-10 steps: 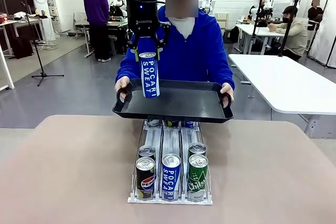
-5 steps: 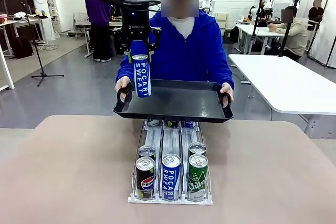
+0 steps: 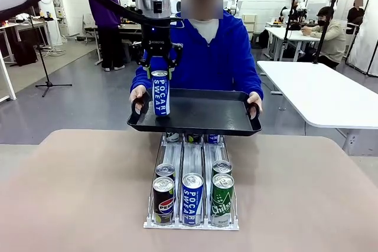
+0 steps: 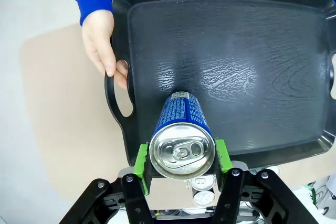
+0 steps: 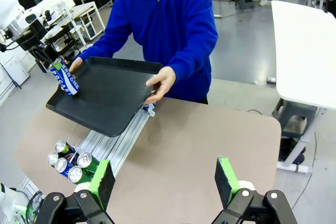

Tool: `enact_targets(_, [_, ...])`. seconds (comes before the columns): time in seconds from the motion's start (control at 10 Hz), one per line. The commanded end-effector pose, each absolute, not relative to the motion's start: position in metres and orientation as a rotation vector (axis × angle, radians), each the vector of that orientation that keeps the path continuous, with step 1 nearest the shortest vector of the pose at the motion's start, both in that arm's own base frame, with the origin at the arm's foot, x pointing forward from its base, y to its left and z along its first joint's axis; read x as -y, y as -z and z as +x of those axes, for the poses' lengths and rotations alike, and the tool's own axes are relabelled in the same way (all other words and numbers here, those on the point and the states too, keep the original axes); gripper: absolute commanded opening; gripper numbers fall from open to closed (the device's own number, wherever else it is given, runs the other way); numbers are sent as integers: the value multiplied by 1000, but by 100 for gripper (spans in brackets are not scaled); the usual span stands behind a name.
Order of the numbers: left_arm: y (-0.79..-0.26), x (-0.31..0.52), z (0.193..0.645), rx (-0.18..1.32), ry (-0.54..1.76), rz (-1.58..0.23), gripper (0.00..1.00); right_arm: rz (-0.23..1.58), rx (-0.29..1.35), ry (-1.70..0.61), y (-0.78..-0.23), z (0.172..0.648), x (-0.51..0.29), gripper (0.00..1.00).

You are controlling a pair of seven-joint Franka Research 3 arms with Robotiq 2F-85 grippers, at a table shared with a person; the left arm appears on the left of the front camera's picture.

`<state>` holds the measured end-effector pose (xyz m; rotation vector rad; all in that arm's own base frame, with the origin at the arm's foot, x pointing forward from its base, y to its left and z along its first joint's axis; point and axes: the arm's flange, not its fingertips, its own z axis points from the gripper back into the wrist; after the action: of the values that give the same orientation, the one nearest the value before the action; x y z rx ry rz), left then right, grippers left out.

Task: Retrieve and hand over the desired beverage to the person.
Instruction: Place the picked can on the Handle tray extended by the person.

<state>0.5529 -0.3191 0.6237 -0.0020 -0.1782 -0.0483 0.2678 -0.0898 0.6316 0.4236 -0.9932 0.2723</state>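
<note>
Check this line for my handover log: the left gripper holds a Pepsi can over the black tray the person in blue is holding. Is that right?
Not Pepsi: the front view shows the left gripper holding a blue Pocari Sweat can over the black tray the person in blue is holding.

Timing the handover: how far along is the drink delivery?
Done: Pocari Sweat can is out of the dispenser rack and over the left end of the black tray the person holds. In hand: left pincer shut on the can; whether it touches the tray is unclear. Left: set it down, release, retract.
</note>
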Motion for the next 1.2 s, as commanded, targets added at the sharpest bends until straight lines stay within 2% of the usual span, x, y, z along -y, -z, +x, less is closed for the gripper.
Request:
enact_targets(0.0, [-625, 325, 562, 172, 82, 30, 58, 446, 994, -287, -630, 270, 89, 100])
enact_targets(0.4, [-617, 327, 565, 143, 94, 19, 58, 446, 994, -287, -630, 270, 89, 100])
enact_targets(0.5, [-618, 327, 565, 135, 93, 7, 100, 446, 994, -287, -630, 270, 89, 100])
enact_targets(1.1, [-623, 325, 564, 139, 97, 6, 100, 446, 994, -287, -630, 270, 89, 100])
